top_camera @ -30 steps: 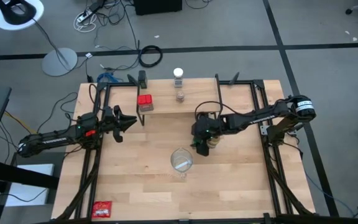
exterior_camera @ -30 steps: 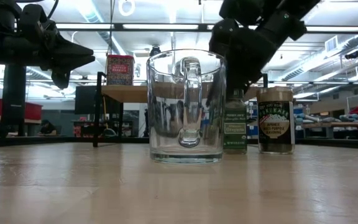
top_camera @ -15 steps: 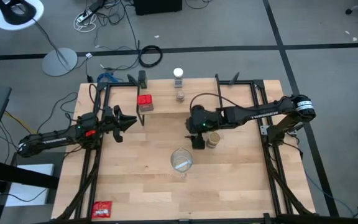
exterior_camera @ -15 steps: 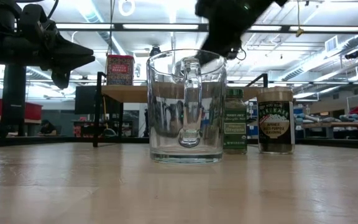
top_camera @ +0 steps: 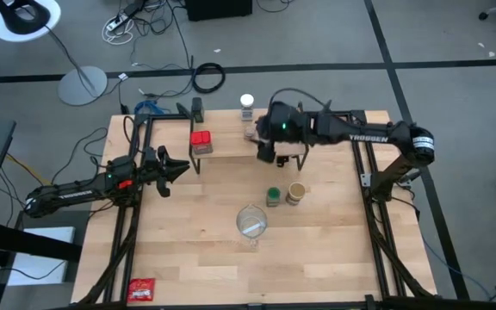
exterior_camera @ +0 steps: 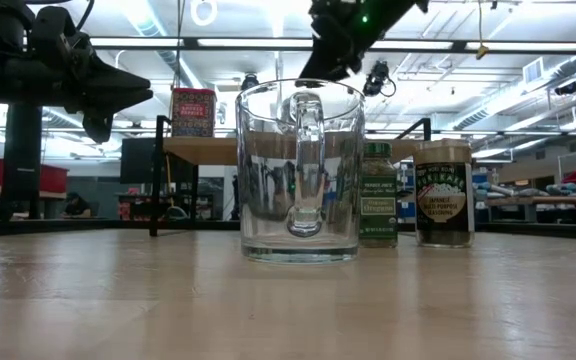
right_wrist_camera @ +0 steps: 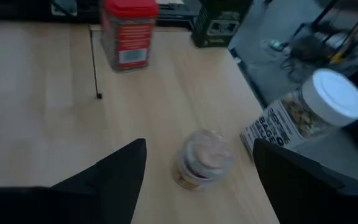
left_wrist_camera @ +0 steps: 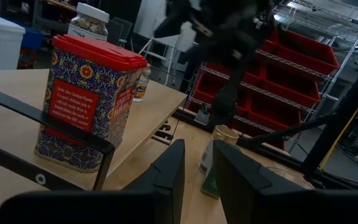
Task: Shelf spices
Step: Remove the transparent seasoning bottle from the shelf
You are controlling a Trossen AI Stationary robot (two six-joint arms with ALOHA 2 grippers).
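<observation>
- The small low shelf with a light wood top and thin black legs (top_camera: 231, 142) stands at the far side of the big wooden counter (top_camera: 196, 250).
- A red tin with a red lid (top_camera: 200, 141) stands on the shelf, near its left end.
- A tiny brownish jar (right_wrist_camera: 201, 158) stands on the shelf top too, to the right of the red tin.
- A clear jar with a white lid (top_camera: 247, 103) stands at the back edge of the shelf, just behind the tiny brownish jar.
- A small jar with a green lid (top_camera: 273, 197) and a jar with a tan lid (top_camera: 295, 192) stand side by side on the counter, in front of the shelf.
- A big clear glass mug (top_camera: 251, 223) stands on the counter, in front of those two jars.
- The right pincer (top_camera: 265, 148) hangs over the shelf, above the tiny brownish jar. Its two dark fingers (right_wrist_camera: 120, 171) are spread wide and hold nothing.
- The left pincer (top_camera: 182, 169) waits left of the shelf, pointing right, past the front of the red tin. Its fingers (left_wrist_camera: 166, 174) are a small way apart and hold nothing.
- A flat red packet (top_camera: 141, 290) lies at the near left corner of the counter, far from the shelf.
</observation>
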